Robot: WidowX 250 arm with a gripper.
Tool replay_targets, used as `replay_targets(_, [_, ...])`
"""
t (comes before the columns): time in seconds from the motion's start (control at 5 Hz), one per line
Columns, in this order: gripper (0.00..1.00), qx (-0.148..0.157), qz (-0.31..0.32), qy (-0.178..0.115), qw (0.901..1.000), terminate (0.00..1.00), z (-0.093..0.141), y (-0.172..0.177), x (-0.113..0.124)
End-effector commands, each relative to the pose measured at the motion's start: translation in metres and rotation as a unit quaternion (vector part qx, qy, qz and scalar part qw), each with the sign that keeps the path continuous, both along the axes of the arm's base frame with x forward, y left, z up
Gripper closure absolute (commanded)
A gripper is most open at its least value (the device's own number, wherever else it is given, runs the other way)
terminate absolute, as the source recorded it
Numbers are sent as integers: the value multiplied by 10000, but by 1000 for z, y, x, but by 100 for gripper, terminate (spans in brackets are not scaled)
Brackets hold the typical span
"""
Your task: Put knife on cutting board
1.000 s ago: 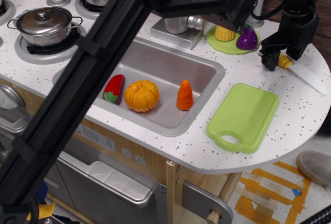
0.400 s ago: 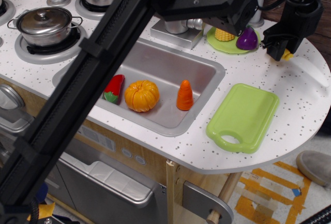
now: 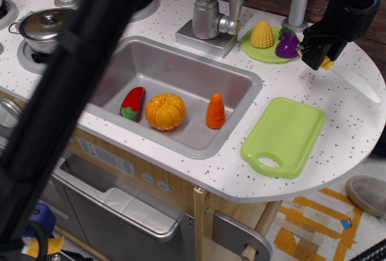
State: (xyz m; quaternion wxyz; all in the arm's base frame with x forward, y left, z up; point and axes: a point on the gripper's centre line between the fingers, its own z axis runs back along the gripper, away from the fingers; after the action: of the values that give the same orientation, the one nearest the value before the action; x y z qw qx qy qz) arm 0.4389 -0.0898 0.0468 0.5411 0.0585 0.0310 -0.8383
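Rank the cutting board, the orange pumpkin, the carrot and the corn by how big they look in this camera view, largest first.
1. cutting board
2. orange pumpkin
3. carrot and corn: these look close in size, and the corn sits farther from the camera, so no firm order between them.

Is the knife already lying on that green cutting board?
No, the cutting board is bare, and the knife is beyond it near the counter's back edge, its yellow handle in the gripper.

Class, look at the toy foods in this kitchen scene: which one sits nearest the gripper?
The purple eggplant on the round green plate, just left of the gripper; corn is farther, the sink foods farthest.
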Motion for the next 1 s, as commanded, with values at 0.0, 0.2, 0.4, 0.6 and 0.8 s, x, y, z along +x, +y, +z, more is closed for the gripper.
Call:
replay_targets(0.0, [100,-141,221,-537,9982,0,29,4,-29])
replay_targets(0.2, [100,-252,335,-502,9979,0,20,10,-45])
replay_targets(0.4, [100,-354,375,-435,9977,0,17,20,-58])
replay_targets(0.6, [100,-278,402,-427,9979,0,13,27,-69])
replay_targets(0.8, [100,-434,366,-446,9974,0,4,33,-74])
